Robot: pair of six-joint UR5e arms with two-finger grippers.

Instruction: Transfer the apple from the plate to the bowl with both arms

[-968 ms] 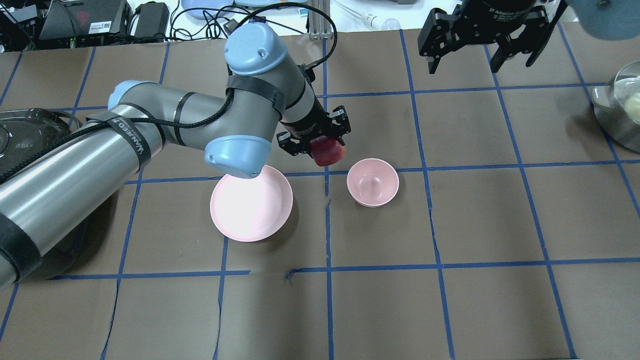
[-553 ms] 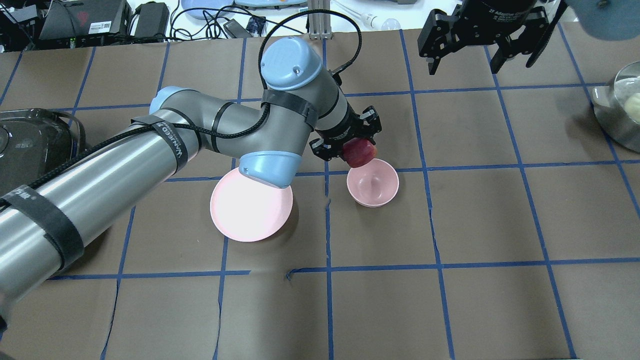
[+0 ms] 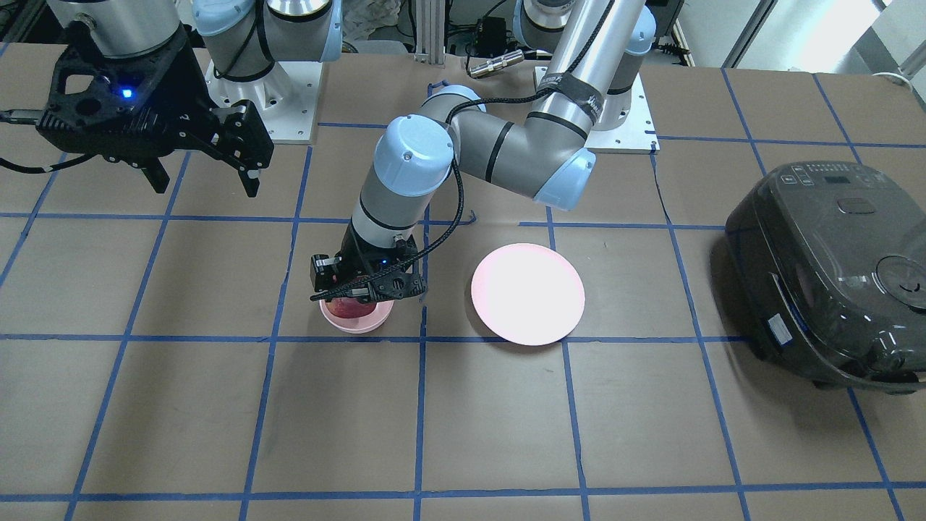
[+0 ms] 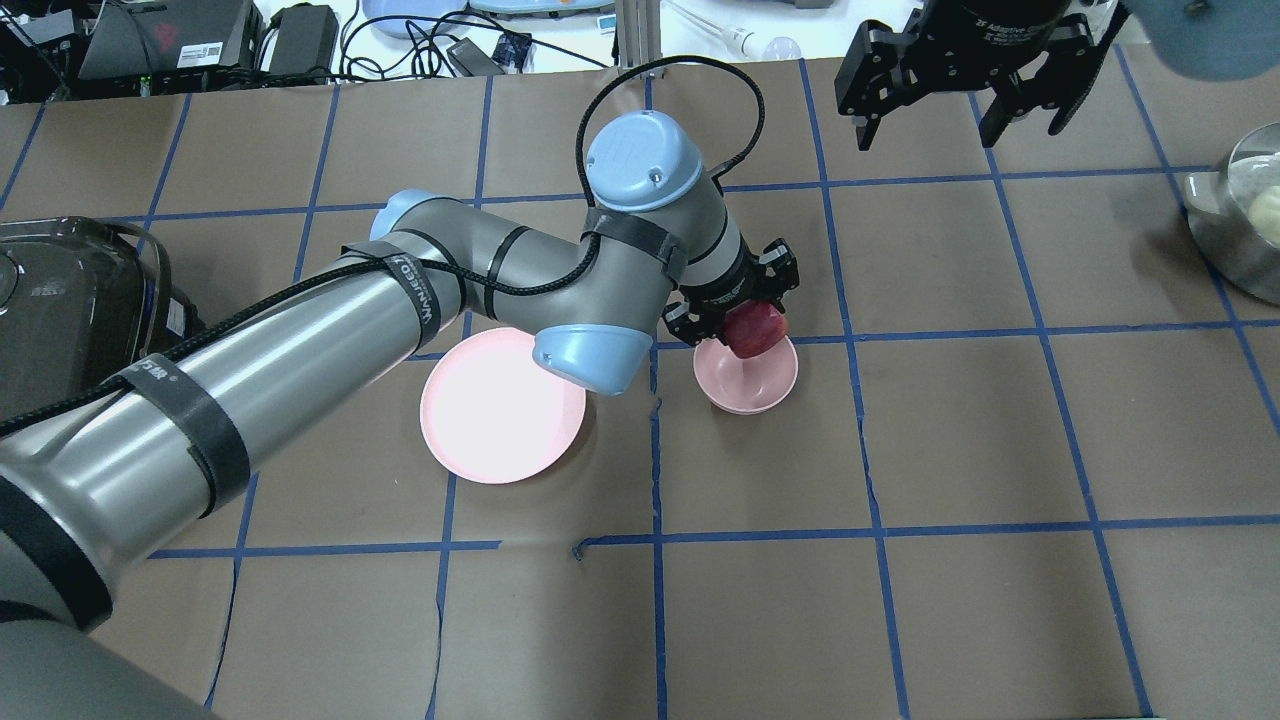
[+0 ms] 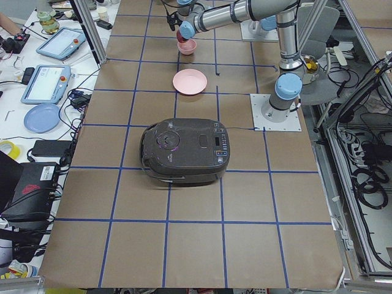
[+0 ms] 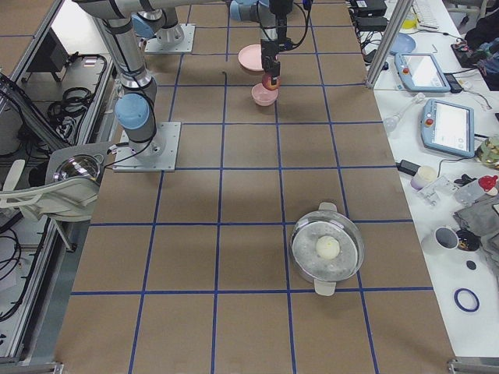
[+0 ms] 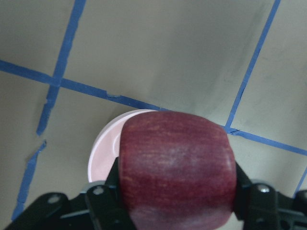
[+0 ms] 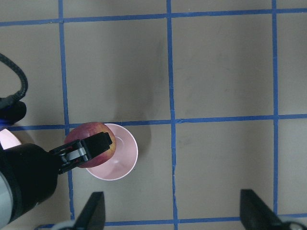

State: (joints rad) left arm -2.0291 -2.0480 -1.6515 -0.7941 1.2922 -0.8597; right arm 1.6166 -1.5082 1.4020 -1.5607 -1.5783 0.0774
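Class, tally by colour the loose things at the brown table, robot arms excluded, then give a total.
Pink: 2, plate and bowl
Red: 1, apple
Black: 1, cooker
Silver: 1, pot
Cream: 1, ball in the pot
Total: 6

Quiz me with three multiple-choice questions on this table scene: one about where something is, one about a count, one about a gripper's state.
1. Where is the small dark red apple?
A) on the bare tabletop
B) held over the small deep pink bowl
C) on the black cooker

2. How many pale pink dishes are out?
A) one
B) two
C) three

3. The black two-finger right gripper is:
A) open and empty
B) shut on the apple
C) shut on the bowl

Answers:
1 B: the left gripper clamps it above the bowl's rim.
2 B: the wide shallow plate plus the bowl.
3 A: its fingers stand apart with nothing between them.
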